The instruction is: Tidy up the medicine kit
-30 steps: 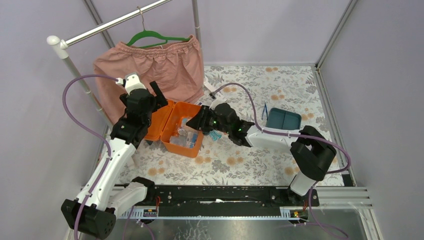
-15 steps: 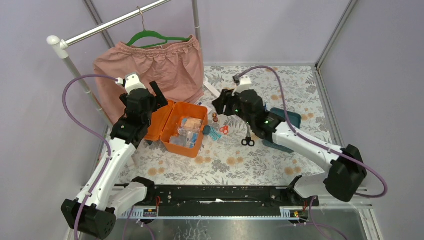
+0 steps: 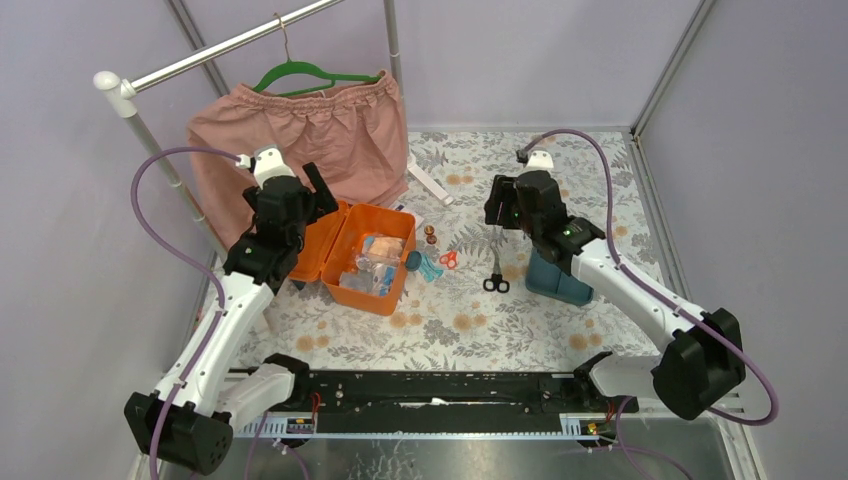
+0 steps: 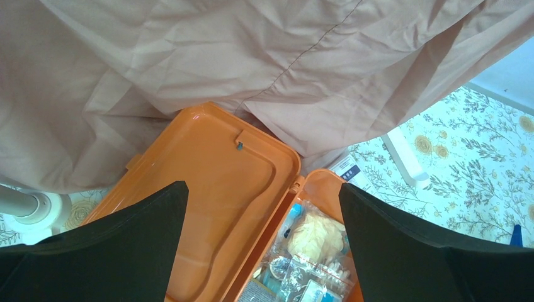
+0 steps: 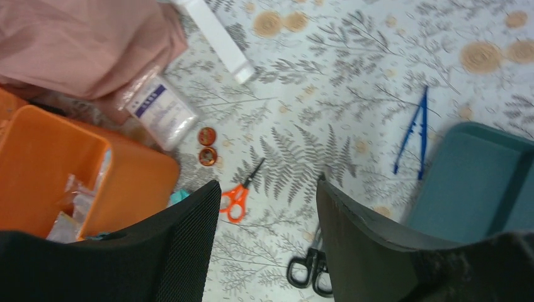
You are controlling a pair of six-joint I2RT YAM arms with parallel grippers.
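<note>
pink cloth (image 3: 300,140) just behind orange kit (image 3: 325,240)

Orange box (image 3: 372,296), dark teal tray (image 5: 469,182), dusty pink garment (image 3: 300,135) on a green hanger (image 3: 318,73), white tablecloth (image 3: 470,320) patterned with grey ferns and tan flowers, small orange-handled scissors (image 3: 448,259), black-handled scissors (image 3: 495,283), blue tweezers (image 5: 423,104), pale lilac walls (image 3: 520,60)

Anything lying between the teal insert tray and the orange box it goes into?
Yes: black scissors near the teal tray and orange scissors nearer the orange box lie loose in the gap between them.
</note>
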